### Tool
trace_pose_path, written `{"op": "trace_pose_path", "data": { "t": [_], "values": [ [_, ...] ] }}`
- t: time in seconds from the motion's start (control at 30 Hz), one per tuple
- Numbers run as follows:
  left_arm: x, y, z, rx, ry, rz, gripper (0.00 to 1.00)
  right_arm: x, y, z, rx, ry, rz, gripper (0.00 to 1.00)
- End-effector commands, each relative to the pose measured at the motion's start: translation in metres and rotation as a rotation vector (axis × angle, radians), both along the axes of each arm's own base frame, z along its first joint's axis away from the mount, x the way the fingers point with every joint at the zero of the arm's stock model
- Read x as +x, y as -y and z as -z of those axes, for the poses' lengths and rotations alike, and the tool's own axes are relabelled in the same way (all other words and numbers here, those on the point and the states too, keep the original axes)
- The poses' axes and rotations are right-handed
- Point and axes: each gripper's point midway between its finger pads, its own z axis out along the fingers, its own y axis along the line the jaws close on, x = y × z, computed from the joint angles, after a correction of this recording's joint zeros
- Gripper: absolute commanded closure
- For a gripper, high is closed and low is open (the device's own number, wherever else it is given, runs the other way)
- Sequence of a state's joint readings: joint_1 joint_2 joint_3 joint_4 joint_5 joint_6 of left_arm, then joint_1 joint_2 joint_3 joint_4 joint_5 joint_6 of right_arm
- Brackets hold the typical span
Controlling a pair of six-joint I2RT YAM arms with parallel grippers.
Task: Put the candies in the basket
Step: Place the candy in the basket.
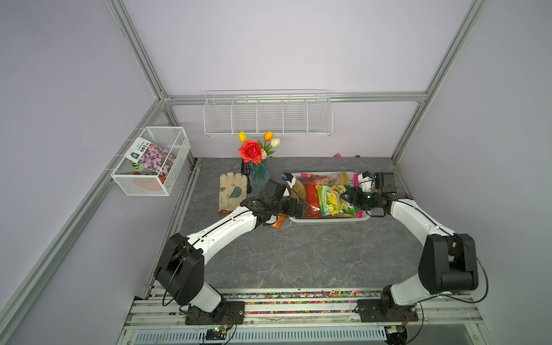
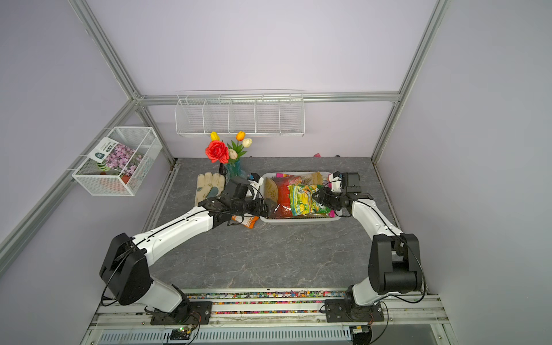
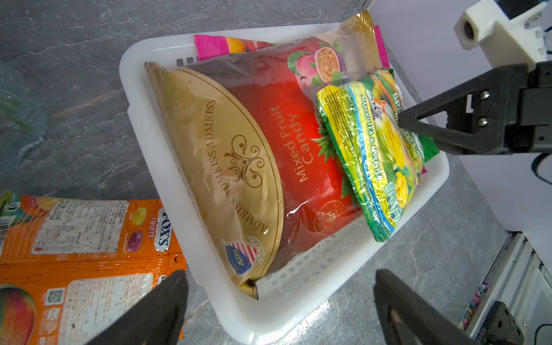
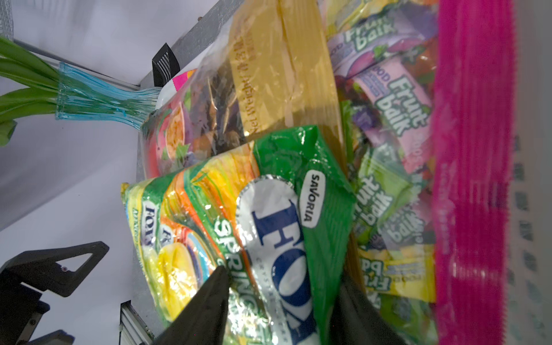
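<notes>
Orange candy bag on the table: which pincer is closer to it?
Left. The left pincer hangs open right beside the orange bag. The right pincer is on the far side of the basket, at the green bag.

A cream work glove (image 1: 233, 192) is lying flat on the grey marbled table (image 1: 298, 254), just beside a blue glass vase (image 1: 258, 176) that is holding a red rose (image 1: 250, 151) and tulips (image 1: 268, 136). A white wire-mesh cube basket (image 1: 140, 185) is hanging from the left frame rail and holding a flower-printed seed packet (image 1: 153, 158). A long white wire rack (image 1: 267, 118) with dividers is hanging on the back wall.
</notes>
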State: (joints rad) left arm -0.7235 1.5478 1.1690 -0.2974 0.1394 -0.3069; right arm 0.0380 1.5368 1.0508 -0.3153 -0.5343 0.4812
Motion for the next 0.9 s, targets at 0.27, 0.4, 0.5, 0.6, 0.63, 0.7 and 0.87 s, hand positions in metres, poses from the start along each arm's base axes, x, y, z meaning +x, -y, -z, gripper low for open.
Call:
{"op": "trace_pose_path", "data": {
  "t": [0.27, 0.4, 0.5, 0.6, 0.63, 0.7, 0.87],
  "values": [
    [0.02, -0.042, 0.012, 0.149, -0.027, -0.264, 0.0, -0.009, 0.038, -0.012, -0.276, 0.027, 0.066, 0.36],
    [0.017, -0.052, 0.018, 0.17, -0.036, -0.297, 0.0, -0.015, 0.049, -0.018, -0.354, 0.04, 0.068, 0.35],
    [0.013, -0.059, 0.023, 0.19, -0.056, -0.315, 0.0, -0.019, 0.052, -0.023, -0.38, 0.044, 0.061, 0.36],
    [0.009, -0.067, 0.031, 0.215, -0.077, -0.332, 0.0, -0.025, 0.04, -0.041, -0.386, 0.113, -0.003, 0.4],
    [0.007, -0.068, 0.033, 0.216, -0.081, -0.326, 0.0, -0.028, 0.031, -0.05, -0.396, 0.159, -0.047, 0.4],
    [0.004, -0.075, 0.036, 0.228, -0.085, -0.329, 0.0, -0.034, 0.011, -0.068, -0.435, 0.246, -0.116, 0.4],
    [0.003, -0.1, 0.043, 0.245, -0.123, -0.392, 0.0, -0.05, -0.034, -0.102, -0.487, 0.419, -0.259, 0.41]
  ]
}}
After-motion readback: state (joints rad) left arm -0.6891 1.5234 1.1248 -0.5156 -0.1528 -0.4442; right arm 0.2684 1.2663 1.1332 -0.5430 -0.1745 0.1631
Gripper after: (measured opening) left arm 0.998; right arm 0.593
